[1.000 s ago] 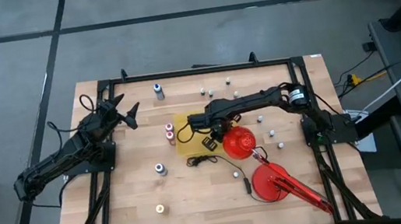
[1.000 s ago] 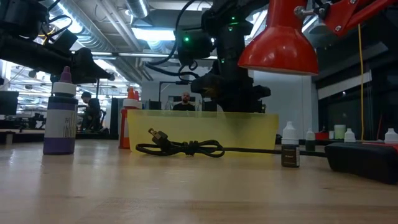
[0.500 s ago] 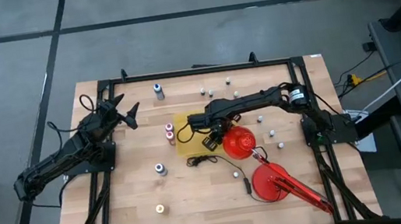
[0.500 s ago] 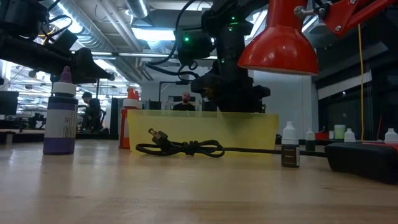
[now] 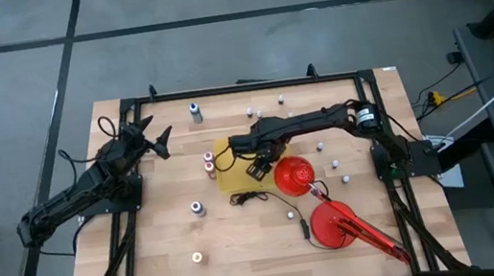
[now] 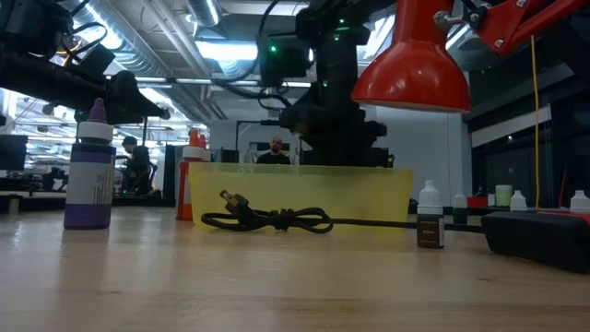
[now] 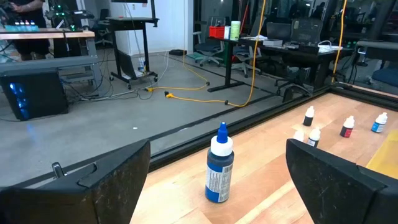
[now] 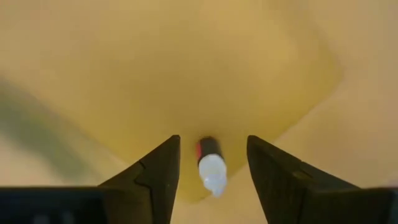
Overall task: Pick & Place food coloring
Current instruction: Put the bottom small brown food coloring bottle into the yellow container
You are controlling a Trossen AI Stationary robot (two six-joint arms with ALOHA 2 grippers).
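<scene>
While right gripper (image 8: 210, 163) gapes, bottle (image 8: 211, 165) lies between

No words or numbers are readable; the blue-capped bottle (image 7: 219, 164) has a label, its print too small.

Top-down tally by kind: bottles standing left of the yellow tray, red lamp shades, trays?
Bottles left of the tray: 5
Red lamp shades: 1
Yellow tray: 1
Total: 7

Small bottle (image 8: 211, 165) between parted fingers (image 8: 155, 171)
</scene>
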